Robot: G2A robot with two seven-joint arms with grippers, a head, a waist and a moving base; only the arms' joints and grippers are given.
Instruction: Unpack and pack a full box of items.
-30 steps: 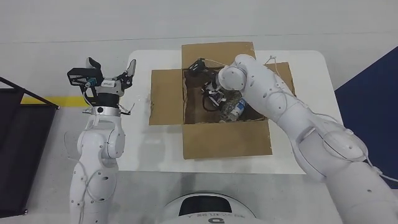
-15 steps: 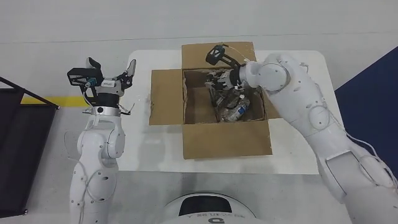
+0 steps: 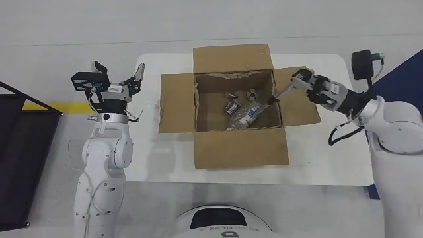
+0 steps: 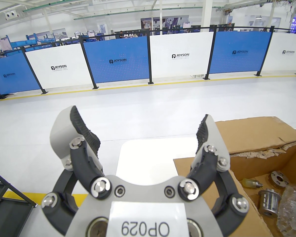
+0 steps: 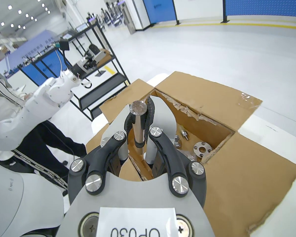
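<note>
An open cardboard box (image 3: 205, 109) stands mid-table with its flaps spread. Inside lie a clear plastic bottle (image 3: 250, 114), a metal flange (image 3: 251, 94) and a short metal cylinder (image 3: 230, 106). My right gripper (image 3: 299, 78) hangs over the box's right flap, shut on a slim metal rod (image 3: 281, 90) whose far end points down over the box's right edge. In the right wrist view the rod (image 5: 138, 122) stands clamped between the fingers of that gripper (image 5: 139, 109). My left gripper (image 3: 119, 78) is held up, open and empty, beyond the table's left edge, also seen as the left gripper (image 4: 140, 129).
The white table (image 3: 317, 165) has bare surface right of and in front of the box. A black rack (image 3: 13, 145) stands on the floor to the left. A small yellow-capped piece (image 4: 251, 183) lies in the box (image 4: 261, 134) beside the flange (image 4: 278, 177).
My right arm has drawn out of the box and swung to the right, carrying the metal rod. The left arm has not moved.
</note>
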